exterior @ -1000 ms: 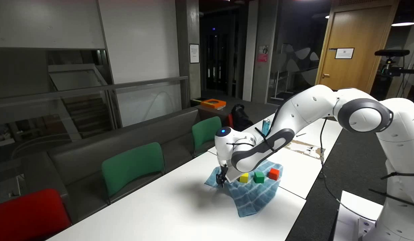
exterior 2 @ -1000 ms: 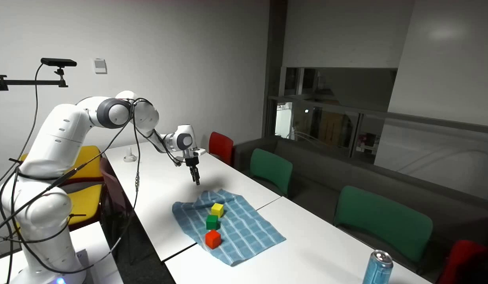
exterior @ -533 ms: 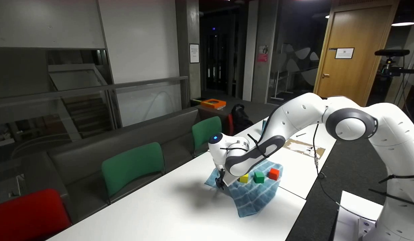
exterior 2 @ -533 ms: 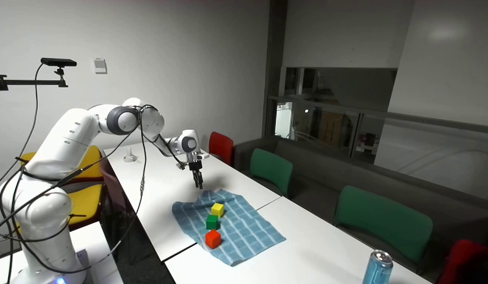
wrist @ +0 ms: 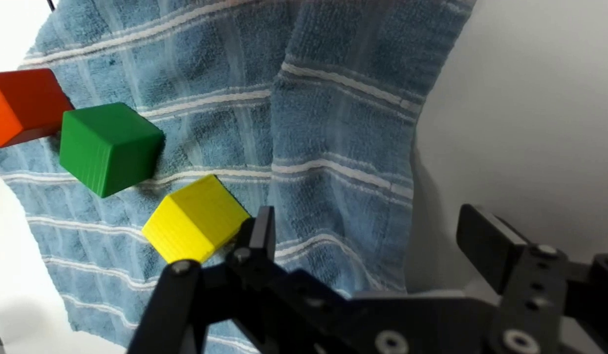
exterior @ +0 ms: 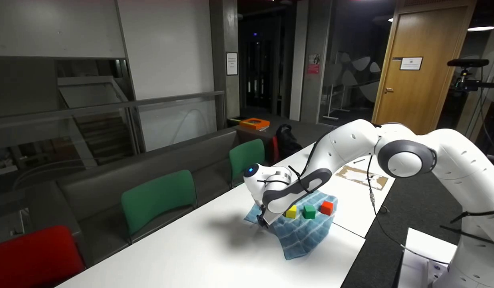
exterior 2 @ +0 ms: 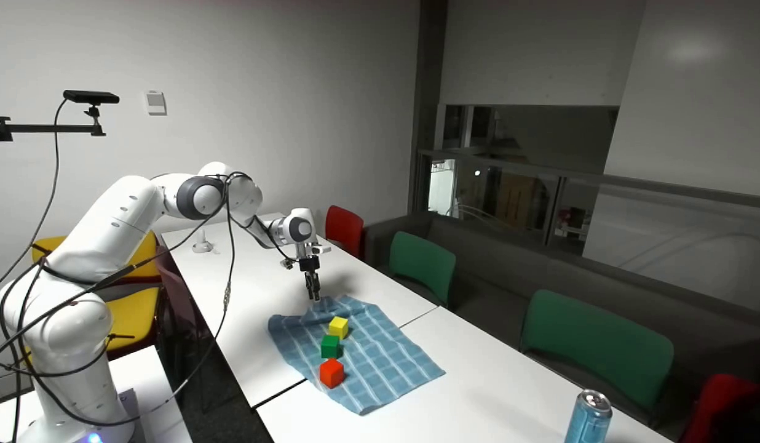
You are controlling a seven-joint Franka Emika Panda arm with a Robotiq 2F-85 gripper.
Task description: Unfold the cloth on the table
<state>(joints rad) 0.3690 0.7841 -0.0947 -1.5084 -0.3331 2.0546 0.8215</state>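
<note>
Lower than one second ago, the white jointed robot arm [exterior: 347,144] has brought its black two-finger claw [wrist: 367,223] down, close to one edge of a soft, white-striped blue cloth [exterior 2: 386,363] — this I see in both exterior views. On the cloth, the yellow cube [exterior 2: 339,327], the green cube [exterior 2: 330,347] and the bright red cube [exterior 2: 332,373] have kept their places, as has the fabric itself.

The claw is wide: in the wrist view its two fingers [wrist: 483,241] are well apart, and the edge of the cloth is seen between them. One finger hides a corner of the yellow cube; the other is over a bare part of the long, smooth white worktop [exterior 2: 478,394]. Whether the fingertips touch the fabric, I cannot tell.

As for the cloth, it lies on this worktop, across the seam of two sections, spread for the most part but rumpled on the side of the claw — there a crease runs along it, and the white stripes break at this line. The three cubes stand near each other in one row, with the yellow one nearest to the claw.

Well apart from them, a blue metal can [exterior 2: 588,421] stands upright on the worktop. Green chairs [exterior 2: 598,347] stand along one side, before a dark grey bench [exterior 2: 487,283].
</note>
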